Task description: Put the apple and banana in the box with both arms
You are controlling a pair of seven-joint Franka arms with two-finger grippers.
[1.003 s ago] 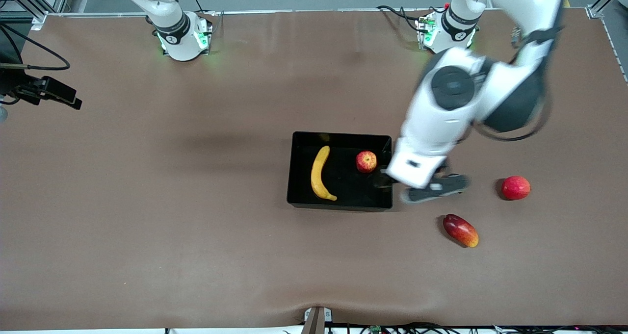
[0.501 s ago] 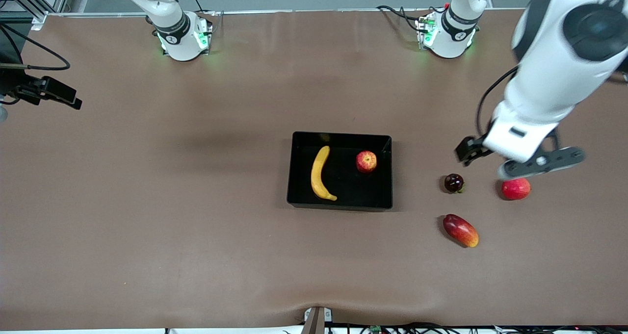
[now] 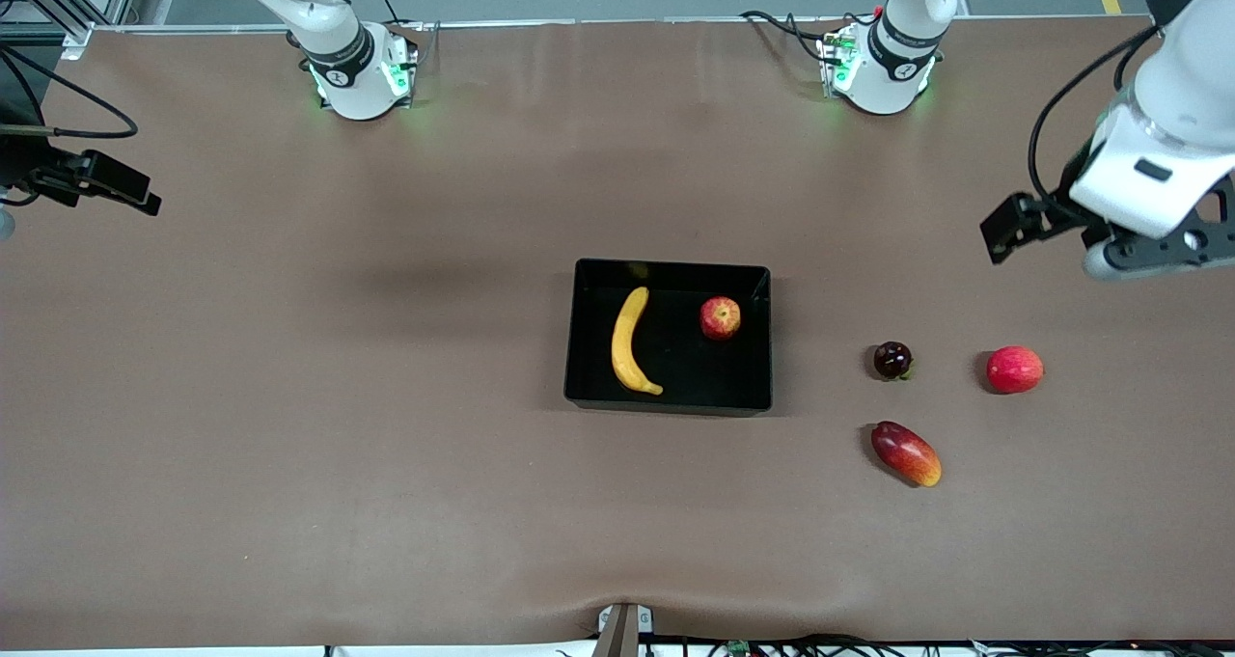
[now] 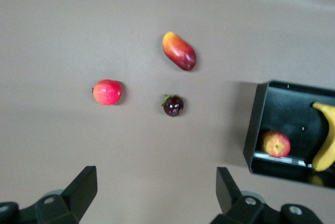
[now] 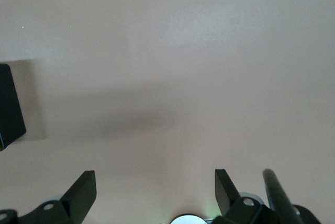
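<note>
The left tool [image 4: 154, 192] has swung up from the box [image 3: 668, 403] toward its table end.

Even bright overhead light; soft shadows on table [image 3: 386, 445]; glossy glare inside box [image 3: 668, 401]; wrist views soft, slightly out of focus.

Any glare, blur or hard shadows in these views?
Front view: glossy box mirrors the banana; soft shadows beside each fruit. Left wrist view: slightly soft, apple reflected on the box wall. Right wrist view: broad blurred shadow across bare table.
</note>
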